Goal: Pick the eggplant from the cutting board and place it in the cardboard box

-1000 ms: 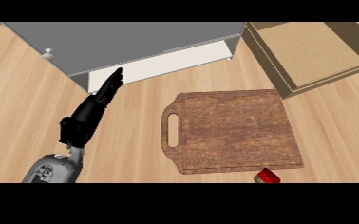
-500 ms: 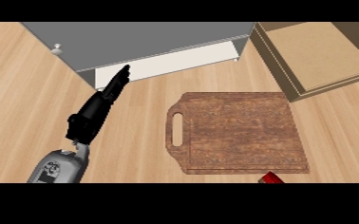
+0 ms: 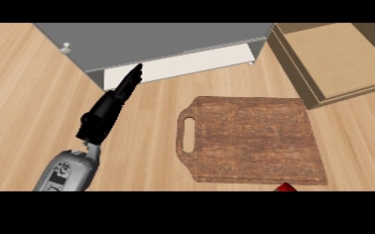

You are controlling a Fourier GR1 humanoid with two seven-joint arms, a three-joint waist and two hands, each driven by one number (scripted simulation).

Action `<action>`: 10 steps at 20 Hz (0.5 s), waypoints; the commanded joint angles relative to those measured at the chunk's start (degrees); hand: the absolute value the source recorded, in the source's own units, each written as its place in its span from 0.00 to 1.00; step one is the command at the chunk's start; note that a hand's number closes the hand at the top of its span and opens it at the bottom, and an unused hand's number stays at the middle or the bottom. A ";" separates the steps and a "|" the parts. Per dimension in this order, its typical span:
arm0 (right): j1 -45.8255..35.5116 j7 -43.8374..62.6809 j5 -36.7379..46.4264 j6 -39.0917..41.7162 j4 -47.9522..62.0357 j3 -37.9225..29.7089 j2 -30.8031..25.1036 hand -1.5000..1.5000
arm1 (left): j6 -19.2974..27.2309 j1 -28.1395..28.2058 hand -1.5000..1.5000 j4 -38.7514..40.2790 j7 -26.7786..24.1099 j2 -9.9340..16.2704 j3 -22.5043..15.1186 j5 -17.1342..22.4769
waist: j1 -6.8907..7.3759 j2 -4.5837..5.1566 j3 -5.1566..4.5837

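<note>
now the cutting board (image 3: pixel 253 139) sits higher, red object (image 3: pixel 285 188) nearly gone.

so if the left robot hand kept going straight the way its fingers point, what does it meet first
Probably the grey cabinet: the left robot hand points up the view with its fingertips already over the cabinet's white shelf. Height is unclear, so it could pass above.

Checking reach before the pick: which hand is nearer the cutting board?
Left, the only hand in view. The left hand is left of the cutting board, apart from it, straight fingers pointing up toward the grey cabinet. The right hand is out of view.
</note>
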 commanded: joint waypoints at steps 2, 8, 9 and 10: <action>-10.77 1.79 2.49 1.98 7.74 4.40 3.06 1.00 | -0.52 -2.67 0.50 4.80 -1.94 -1.82 1.66 -0.94 | -0.30 0.04 0.00; -19.86 -2.78 14.90 -5.45 21.67 9.63 8.10 1.00 | -1.98 0.32 0.50 3.05 -3.36 -1.56 1.03 -1.52 | 0.61 0.24 0.03; -21.25 -3.61 15.69 -4.56 23.13 10.51 8.80 1.00 | -4.05 0.47 0.50 1.72 -2.70 0.80 3.51 0.39 | 0.49 0.14 0.03; -26.36 -2.89 17.00 -3.13 27.49 11.28 7.55 1.00 | -2.11 -1.14 0.50 1.47 -0.88 -1.48 1.79 -1.12 | 1.08 0.30 0.03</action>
